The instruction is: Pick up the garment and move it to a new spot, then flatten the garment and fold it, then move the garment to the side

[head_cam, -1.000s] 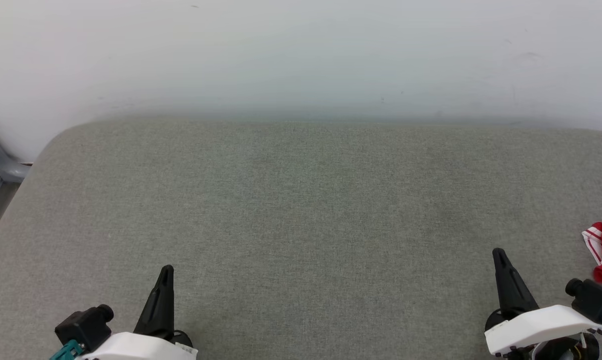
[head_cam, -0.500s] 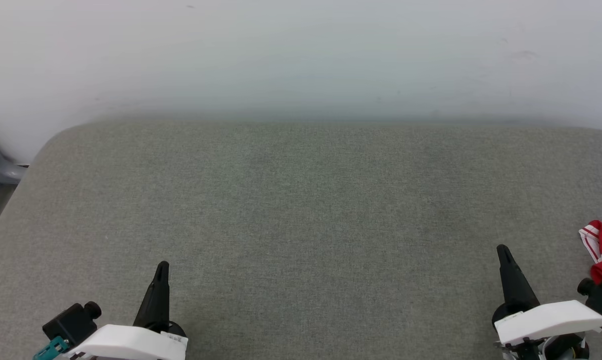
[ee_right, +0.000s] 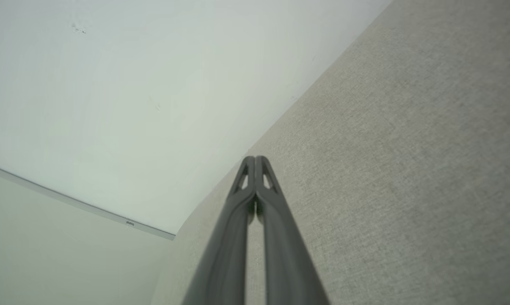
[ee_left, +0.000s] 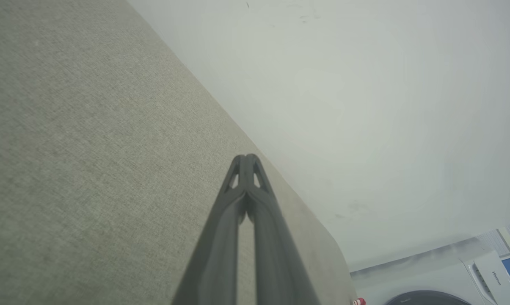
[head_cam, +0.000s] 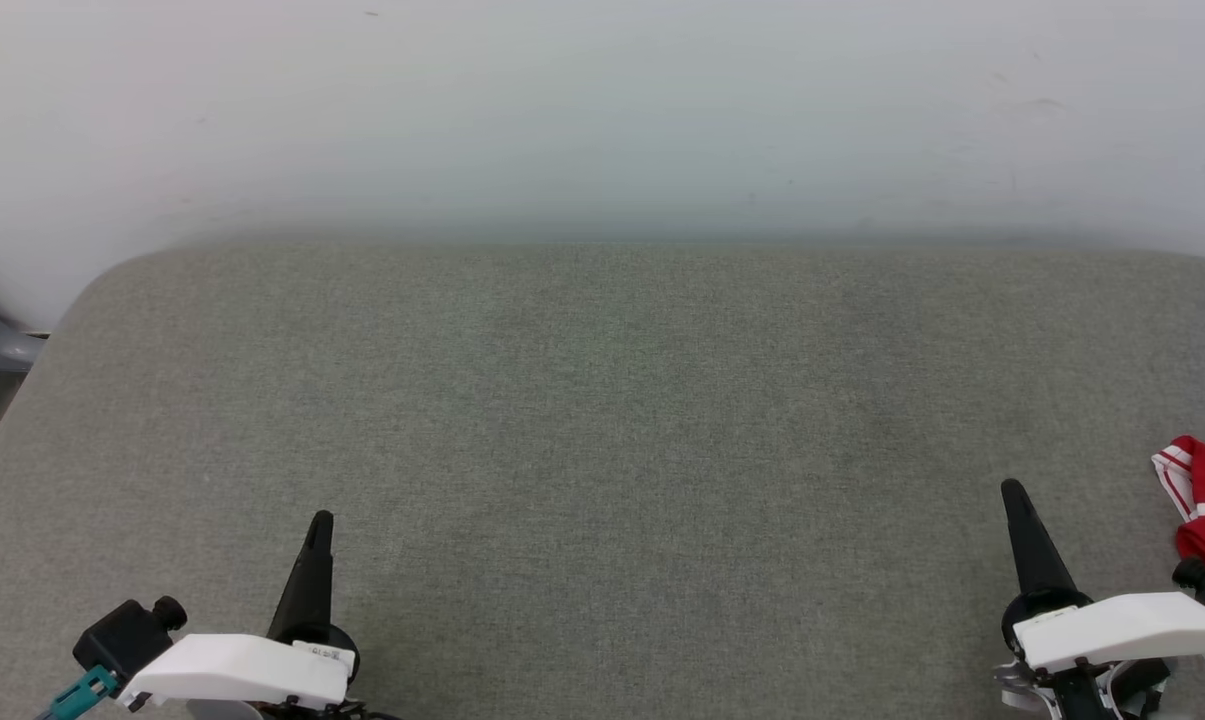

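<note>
Near left, your left gripper [head_cam: 319, 525]: clenched, empty. Near right, your right gripper [head_cam: 1013, 492]: clenched, empty. Right of it, the garment [head_cam: 1204, 500], red, bunched at the pad's [head_cam: 602, 420] right edge. Far: wall [head_cam: 602, 100].

left gripper [ee_left: 247, 158]: our two dark fingers pressed tight together | under us: soft grey cloth top [ee_left: 68, 148] | behind: white wall [ee_left: 365, 106] | bottom corner: white machine [ee_left: 449, 275], tiny red-and-white bit of garment [ee_left: 358, 301]
</note>
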Controlling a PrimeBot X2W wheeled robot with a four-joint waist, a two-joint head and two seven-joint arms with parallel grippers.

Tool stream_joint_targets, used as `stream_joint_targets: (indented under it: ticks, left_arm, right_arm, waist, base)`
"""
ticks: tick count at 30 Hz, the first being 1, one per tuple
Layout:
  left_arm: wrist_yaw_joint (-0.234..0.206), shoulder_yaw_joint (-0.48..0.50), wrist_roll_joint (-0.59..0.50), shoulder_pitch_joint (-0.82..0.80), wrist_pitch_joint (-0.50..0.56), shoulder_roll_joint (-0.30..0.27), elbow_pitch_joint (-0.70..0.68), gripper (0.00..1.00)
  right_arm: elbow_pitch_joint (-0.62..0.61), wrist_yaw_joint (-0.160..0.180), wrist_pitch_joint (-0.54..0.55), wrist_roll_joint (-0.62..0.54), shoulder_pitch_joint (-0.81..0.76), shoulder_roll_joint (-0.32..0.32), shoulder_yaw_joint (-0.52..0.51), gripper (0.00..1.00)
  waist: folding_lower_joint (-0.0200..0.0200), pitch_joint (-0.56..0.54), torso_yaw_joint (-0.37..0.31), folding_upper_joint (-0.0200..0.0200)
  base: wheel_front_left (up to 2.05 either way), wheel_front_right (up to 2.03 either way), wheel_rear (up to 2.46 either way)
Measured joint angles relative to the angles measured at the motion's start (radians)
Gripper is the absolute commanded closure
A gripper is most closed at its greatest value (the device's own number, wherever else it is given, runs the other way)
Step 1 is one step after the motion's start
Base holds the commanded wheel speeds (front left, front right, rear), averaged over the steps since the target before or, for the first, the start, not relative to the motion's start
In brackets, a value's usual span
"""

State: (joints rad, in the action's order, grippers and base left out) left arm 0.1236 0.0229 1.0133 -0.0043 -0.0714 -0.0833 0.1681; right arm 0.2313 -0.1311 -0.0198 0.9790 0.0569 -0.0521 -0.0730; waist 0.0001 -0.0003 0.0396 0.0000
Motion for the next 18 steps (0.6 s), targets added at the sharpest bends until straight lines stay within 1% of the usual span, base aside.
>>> stream_joint_targets:
  ticks: [4,5,18]
  left_arm:
    - [0.001,0.006,0.044,-0.004,0.011,0.0,0.006,1.0]
    - [0.001,0.01,0.077,-0.009,0.019,0.0,0.011,1.0]
    - [0.001,0.021,0.207,-0.03,0.053,0.002,0.026,1.0]
  right_arm:
    - [0.001,0.0,0.01,0.046,0.004,0.0,-0.003,1.0]
    - [0.001,0.0,0.017,0.079,0.004,0.0,-0.005,1.0]
    - [0.003,0.0,0.046,0.212,0.016,0.0,-0.014,1.0]
  waist:
    - [0.0,0.0,-0.002,0.0]
    - [0.0,0.0,-0.004,0.0]
    - [-0.0001,0.001,-0.011,0.0]
  base:
    - [0.0,0.0,0.0]
    - [0.0,0.0,0.0]
    - [0.0,0.0,0.0]
